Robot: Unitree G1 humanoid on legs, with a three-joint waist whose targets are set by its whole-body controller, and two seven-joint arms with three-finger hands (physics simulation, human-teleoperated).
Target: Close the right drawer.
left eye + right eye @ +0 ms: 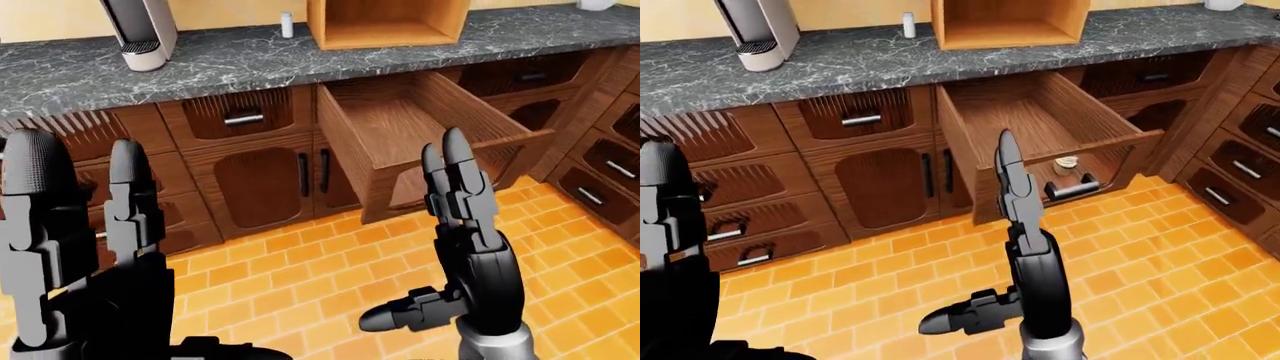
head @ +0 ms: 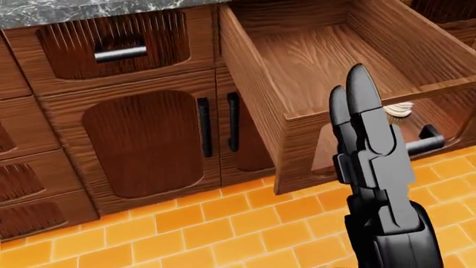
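The right drawer (image 1: pixel 1040 120) stands pulled out under the counter (image 1: pixel 870 56), right of the double-door cabinet (image 1: pixel 890 184).

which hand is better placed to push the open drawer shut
Right. The right hand stands open well short of the drawer front, while the left hand is far off at the view's left.

Bright, even, sharp simulator lighting throughout
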